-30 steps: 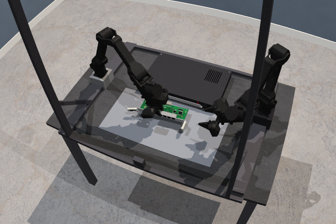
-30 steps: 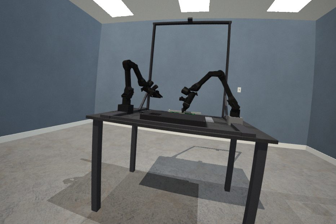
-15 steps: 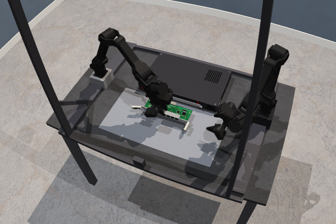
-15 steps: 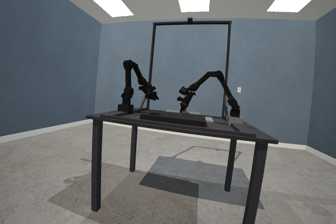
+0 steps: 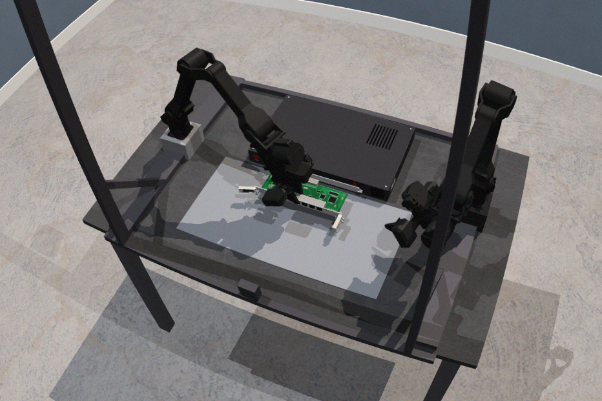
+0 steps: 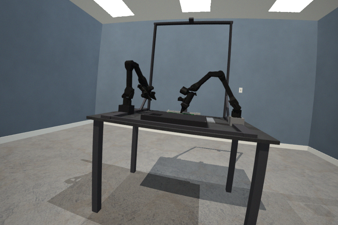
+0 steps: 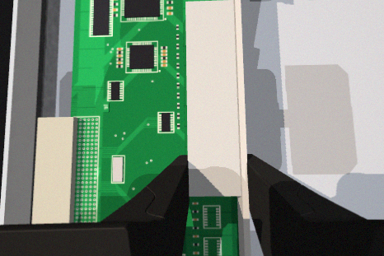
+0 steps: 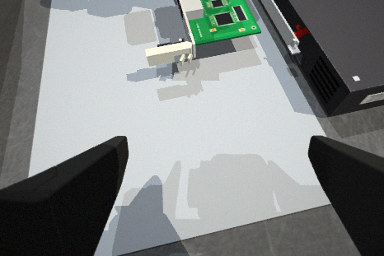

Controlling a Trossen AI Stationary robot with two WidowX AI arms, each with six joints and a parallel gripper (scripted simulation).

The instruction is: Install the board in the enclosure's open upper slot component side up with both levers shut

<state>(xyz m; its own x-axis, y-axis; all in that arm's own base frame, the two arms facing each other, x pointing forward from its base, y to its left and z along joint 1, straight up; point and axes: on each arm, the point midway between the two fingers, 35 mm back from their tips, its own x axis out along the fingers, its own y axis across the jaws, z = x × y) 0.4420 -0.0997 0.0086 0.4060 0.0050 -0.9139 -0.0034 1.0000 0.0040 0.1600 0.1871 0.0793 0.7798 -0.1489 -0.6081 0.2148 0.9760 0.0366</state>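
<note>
The green board (image 5: 316,190) (image 7: 138,87) (image 8: 249,25) is component side up, held above the pale mat in front of the enclosure (image 5: 335,138) (image 6: 174,120) (image 8: 342,17). My left gripper (image 7: 215,163) (image 6: 182,112) is shut on the board at its white connector block (image 7: 214,91) and panel. In the top view, the board's left lever (image 5: 247,188) lies roughly in line with the panel. Its right lever (image 5: 337,221) (image 8: 166,54) points out from the panel. My right gripper (image 8: 217,145) (image 6: 152,98) is open and empty, off the board's right end. The upper slot's opening is not clearly visible.
A silver strip (image 5: 335,183) (image 8: 272,9) runs along the enclosure's front, with a red part (image 8: 301,31) near its end. The pale mat (image 5: 311,250) (image 8: 231,108) extends under the board. Frame posts (image 5: 58,84) (image 5: 467,84) rise at the bench's sides.
</note>
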